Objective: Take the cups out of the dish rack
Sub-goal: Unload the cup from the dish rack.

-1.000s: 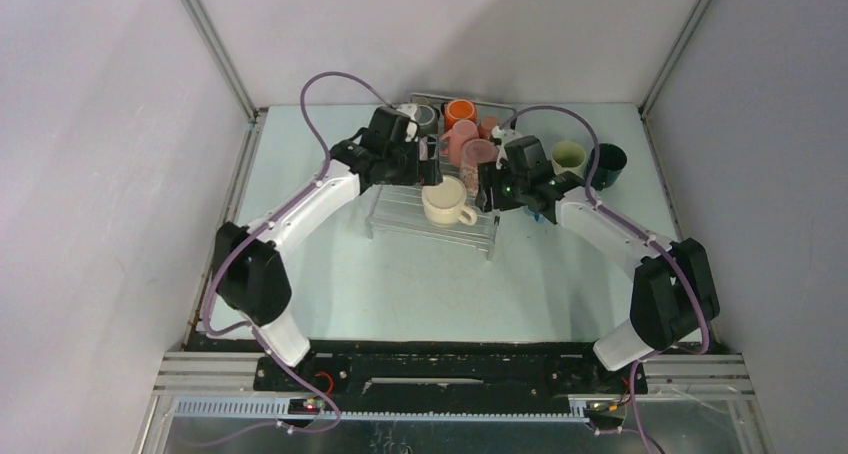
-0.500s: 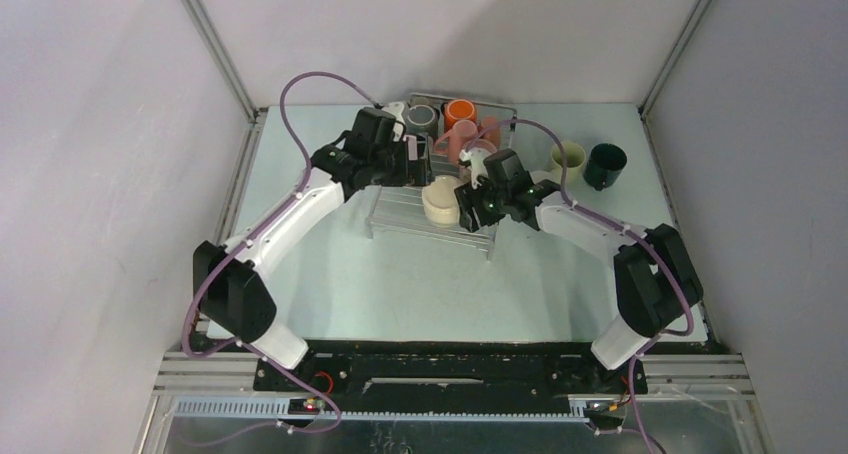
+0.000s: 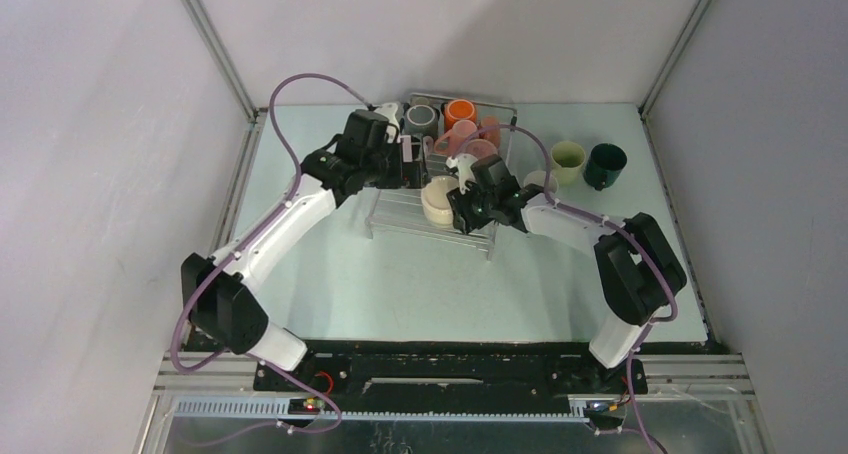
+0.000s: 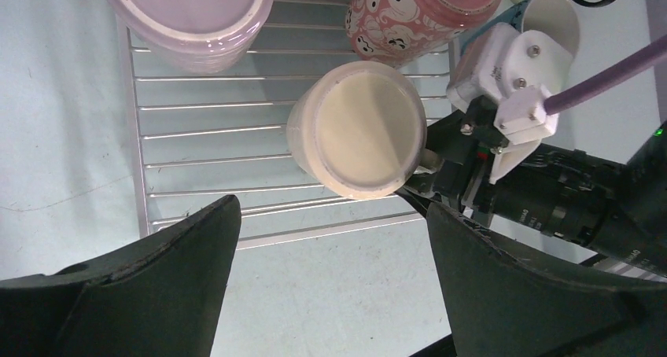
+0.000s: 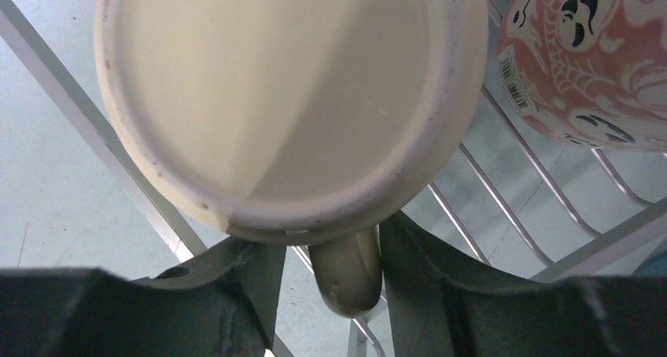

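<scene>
The cream mug [image 5: 291,97], ahead of my right jaws, runs off the wrist picture's top edge; the patterned pink mug [image 5: 590,58] to their right is cut by the side edge. Whether my right fingers [image 5: 236,294] press the handle [image 5: 346,282] between them, I cannot tell. Beyond my left jaws the lilac mug [image 4: 189,11] is cut off too.

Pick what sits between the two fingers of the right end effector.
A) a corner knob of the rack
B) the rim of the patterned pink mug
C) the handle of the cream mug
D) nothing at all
C: in the right wrist view the handle of the cream mug pokes out between the two fingers of the right end effector, while the patterned pink mug lies off to one side.
</scene>
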### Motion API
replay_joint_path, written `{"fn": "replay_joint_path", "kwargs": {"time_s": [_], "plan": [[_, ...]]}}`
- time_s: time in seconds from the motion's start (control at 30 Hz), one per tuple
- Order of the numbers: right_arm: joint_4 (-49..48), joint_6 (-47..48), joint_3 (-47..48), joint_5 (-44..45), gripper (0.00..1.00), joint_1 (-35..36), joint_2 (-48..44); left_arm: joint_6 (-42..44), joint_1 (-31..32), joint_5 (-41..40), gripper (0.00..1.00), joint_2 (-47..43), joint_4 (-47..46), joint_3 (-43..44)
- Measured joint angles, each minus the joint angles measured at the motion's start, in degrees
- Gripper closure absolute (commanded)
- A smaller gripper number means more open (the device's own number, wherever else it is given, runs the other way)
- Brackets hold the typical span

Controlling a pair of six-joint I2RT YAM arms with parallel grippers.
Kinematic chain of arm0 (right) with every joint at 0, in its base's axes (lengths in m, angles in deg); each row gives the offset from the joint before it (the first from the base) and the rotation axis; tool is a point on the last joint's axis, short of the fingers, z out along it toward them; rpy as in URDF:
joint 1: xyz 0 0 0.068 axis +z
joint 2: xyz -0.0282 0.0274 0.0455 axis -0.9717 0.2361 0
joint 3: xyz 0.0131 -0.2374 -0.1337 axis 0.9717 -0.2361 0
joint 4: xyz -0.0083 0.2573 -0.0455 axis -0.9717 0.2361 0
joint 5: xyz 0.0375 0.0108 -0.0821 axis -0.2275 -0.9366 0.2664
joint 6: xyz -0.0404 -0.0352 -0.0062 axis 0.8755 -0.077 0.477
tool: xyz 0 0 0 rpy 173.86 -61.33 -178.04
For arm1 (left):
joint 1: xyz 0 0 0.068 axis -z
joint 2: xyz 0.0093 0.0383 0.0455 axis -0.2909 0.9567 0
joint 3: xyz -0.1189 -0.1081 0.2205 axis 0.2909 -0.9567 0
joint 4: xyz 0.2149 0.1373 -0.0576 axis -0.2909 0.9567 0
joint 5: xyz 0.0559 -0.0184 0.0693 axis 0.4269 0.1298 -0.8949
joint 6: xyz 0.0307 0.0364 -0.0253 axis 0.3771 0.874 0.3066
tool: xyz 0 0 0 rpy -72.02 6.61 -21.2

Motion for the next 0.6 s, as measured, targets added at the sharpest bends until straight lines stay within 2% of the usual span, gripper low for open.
{"fn": "replay_joint_path", "kwargs": {"time_s": [0.17,0.33,0.37,0.6], "plan": [[-1.2,0.3,0.0,0.5,0.68,0.2,0.6,0.0,0.0,0.0,0.04,-1.2,-0.1,-0.7],[-2.5,0.5,0.0,1.9,0.97,0.7,0.6,-0.5,0.0,0.0,0.04,-2.3,0.0,-2.2],[-2.5,0.2,-0.1,1.9,1.0,0.7,0.6,-0.5,0.0,0.0,0.03,-2.5,-0.1,-2.5],[-2.5,-0.5,-0.3,2.4,1.0,1.0,0.1,-1.5,-1.3,0.2,0.02,-4.7,-1.0,-6.3]]}}
